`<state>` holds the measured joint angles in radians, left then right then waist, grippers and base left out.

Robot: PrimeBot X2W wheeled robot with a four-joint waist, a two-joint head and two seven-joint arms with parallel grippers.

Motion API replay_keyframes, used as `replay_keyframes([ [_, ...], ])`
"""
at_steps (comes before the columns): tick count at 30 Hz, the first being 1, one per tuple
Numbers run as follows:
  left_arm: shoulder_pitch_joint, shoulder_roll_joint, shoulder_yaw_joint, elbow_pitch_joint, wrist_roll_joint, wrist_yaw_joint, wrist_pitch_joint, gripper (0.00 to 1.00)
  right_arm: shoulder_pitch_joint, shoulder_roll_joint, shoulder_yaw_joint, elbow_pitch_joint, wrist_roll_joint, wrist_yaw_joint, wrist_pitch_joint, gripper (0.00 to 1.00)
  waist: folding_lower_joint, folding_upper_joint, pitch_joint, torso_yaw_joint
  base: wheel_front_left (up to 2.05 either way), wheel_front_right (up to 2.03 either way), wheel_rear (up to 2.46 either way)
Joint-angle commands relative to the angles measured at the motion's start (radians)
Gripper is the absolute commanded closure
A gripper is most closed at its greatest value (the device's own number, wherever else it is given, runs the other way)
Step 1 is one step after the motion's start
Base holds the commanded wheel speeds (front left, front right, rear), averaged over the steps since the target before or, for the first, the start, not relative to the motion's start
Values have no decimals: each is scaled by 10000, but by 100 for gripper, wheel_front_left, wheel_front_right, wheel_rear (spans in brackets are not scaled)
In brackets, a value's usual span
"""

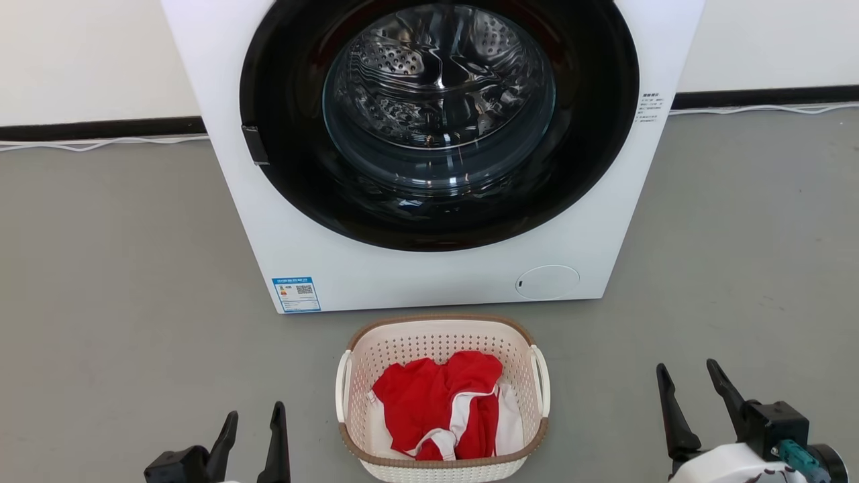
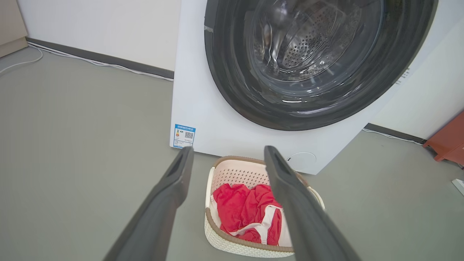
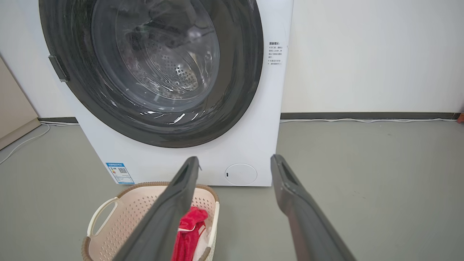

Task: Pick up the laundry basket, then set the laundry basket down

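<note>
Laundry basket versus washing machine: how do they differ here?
The laundry basket is small and perforated, the washing machine large and smooth-sided. The basket opens upward and holds red-and-white cloth; the machine's round glass door faces forward. Both are pale and stand on the grey floor.

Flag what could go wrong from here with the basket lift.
1. The left gripper and right gripper both stand open, apart from the laundry basket; its thin side handles are small targets, and a one-sided grip could tip it and spill the red garment.
2. The basket sits close before the washing machine; a forward swing might bump the machine's front.
</note>
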<state>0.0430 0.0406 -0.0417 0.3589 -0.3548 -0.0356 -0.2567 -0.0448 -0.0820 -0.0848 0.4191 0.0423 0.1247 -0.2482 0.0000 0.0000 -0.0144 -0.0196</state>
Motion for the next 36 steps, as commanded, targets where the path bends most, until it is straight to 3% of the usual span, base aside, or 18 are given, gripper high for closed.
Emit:
replay_keyframes([
  [1, -131, 97, 336, -253, 102, 19, -51, 0, -75, -28, 206, -305, -120, 60, -136, 0, 0, 0, -22, 11, 0, 0, 0],
  [21, -58, 97, 387, -469, 25, 128, -51, 0, 14, 123, 449, -267, -128, 60, -136, 0, 0, 0, -182, 29, 0, 0, 0],
  [22, 135, 2, 95, -219, 24, 65, 0, 100, 234, 198, 211, -19, -147, 0, 0, 100, 0, 0, -184, 28, 0, 0, 0],
  [32, 85, -52, 193, 106, -688, 27, 256, 100, 217, 293, 97, 266, 720, -7, 302, 100, 23, 0, -190, 38, 0, 0, 0],
  [36, 42, -47, 226, 56, -1097, -6, 361, 100, 213, 294, 114, 175, 1244, -5, 391, 100, 2, 0, -161, 43, 0, 0, 0],
])
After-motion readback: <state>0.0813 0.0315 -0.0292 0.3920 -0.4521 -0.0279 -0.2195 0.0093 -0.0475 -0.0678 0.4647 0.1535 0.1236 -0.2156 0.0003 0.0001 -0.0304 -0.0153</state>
